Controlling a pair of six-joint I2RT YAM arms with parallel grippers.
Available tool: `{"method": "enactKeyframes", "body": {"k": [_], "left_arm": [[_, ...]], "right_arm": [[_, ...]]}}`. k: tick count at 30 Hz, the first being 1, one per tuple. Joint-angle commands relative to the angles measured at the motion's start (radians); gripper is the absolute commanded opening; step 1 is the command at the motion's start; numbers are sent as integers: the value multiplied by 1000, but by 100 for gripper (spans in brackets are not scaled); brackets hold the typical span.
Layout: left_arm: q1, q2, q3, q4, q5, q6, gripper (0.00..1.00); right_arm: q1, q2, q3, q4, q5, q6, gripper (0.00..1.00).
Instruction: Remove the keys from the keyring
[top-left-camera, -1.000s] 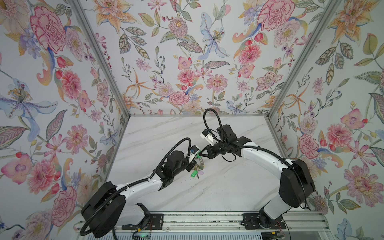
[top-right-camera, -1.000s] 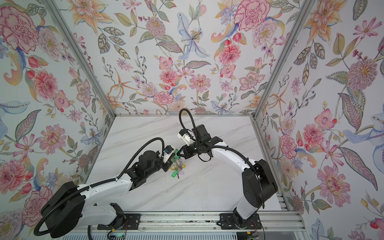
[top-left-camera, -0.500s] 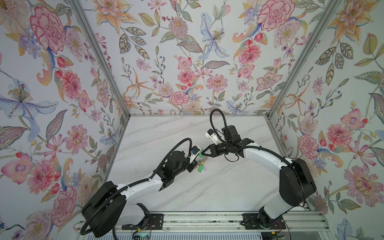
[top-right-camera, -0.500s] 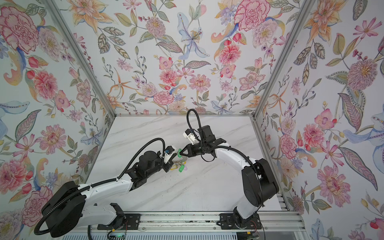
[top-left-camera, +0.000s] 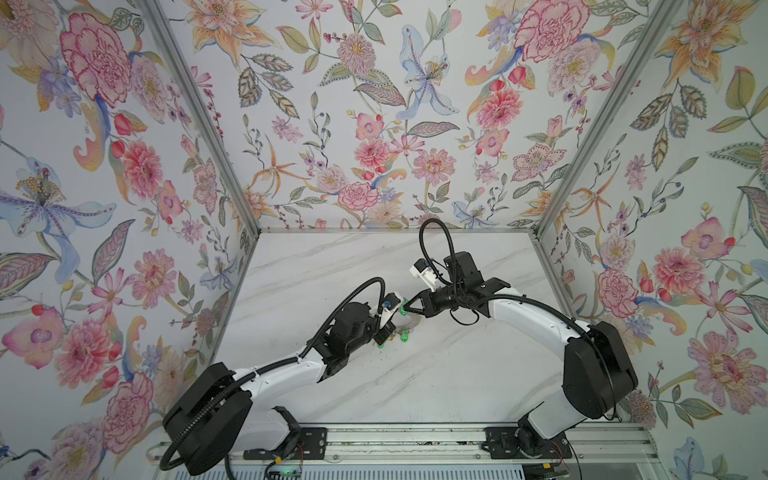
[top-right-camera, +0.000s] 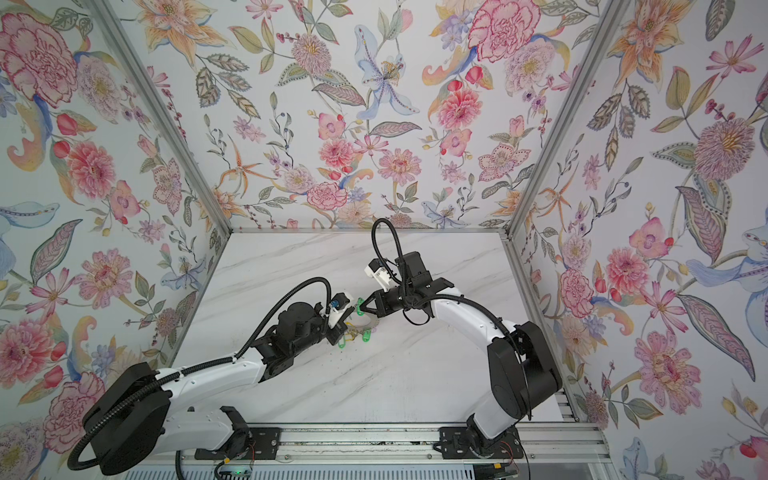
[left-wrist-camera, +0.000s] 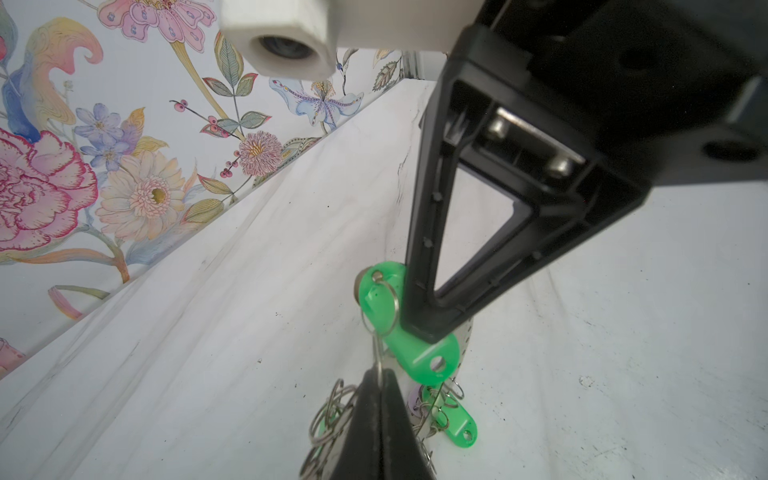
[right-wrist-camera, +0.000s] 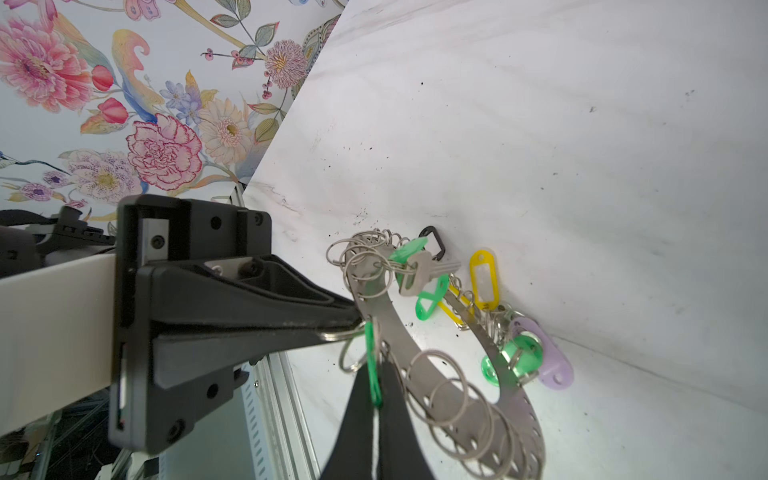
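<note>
Obs: left gripper (left-wrist-camera: 377, 384) is clamped shut, pinching a small wire loop (left-wrist-camera: 393, 305) linked to a green tag (left-wrist-camera: 415, 353). The tag sits immediately right of that tip, its long axis slanting across the tip-to-tip line. The right gripper (right-wrist-camera: 376, 376) is shut on the tag's body. The keyring (right-wrist-camera: 386, 309) is just beneath, mid-table (top-left-camera: 415, 395), other keys (right-wrist-camera: 424, 272) attached. Judgement: the pull runs tip-to-tip, both arms equally near.
</note>
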Motion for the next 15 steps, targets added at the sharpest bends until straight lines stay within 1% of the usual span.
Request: {"method": "enactKeyframes", "body": {"k": [1,5,8,11,15], "left_arm": [[-17,-15,-19,-28,10,5,0],[-17,-4,-17,-38,5,11,0],[-18,-11,-23,-28,4,9,0],[-16,-11,-17,-35,1,15,0],[-17,-25,-28,-21,7,8,0]], "right_arm": [[15,-27,59,7,8,-90,0],[62,-26,81,-9,-30,-134,0],[80,-8,122,-67,-49,-162,0],[90,-4,128,-84,-69,-177,0],[74,3,133,-102,-42,-176,0]]}}
